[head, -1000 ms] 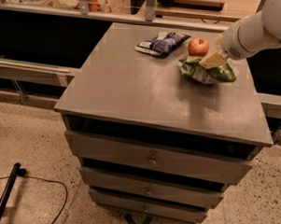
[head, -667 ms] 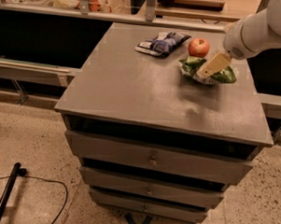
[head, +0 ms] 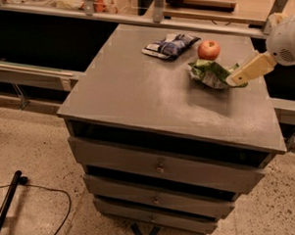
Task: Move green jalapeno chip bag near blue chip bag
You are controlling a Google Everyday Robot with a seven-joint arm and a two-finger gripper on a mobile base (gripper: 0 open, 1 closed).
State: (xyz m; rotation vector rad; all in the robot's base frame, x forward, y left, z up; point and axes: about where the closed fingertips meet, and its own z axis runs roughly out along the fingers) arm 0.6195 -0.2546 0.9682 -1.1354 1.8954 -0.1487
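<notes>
The green jalapeno chip bag (head: 210, 73) lies crumpled on the grey cabinet top (head: 153, 95), at the back right, just in front of a red apple (head: 209, 49). The blue chip bag (head: 170, 44) lies flat at the back middle, to the left of the apple and apart from the green bag. My gripper (head: 236, 78), beige on a white arm, reaches in from the right, with its tip at the green bag's right edge. It hides a small part of that edge.
The cabinet has several drawers (head: 160, 166) below its top. A black counter with a rail (head: 54, 17) runs behind and to the left. A cable and a black pole (head: 9, 201) lie on the speckled floor at the lower left.
My gripper has drawn back to the right, from over the green bag to its right edge. The bags and the apple stay about where they were.
</notes>
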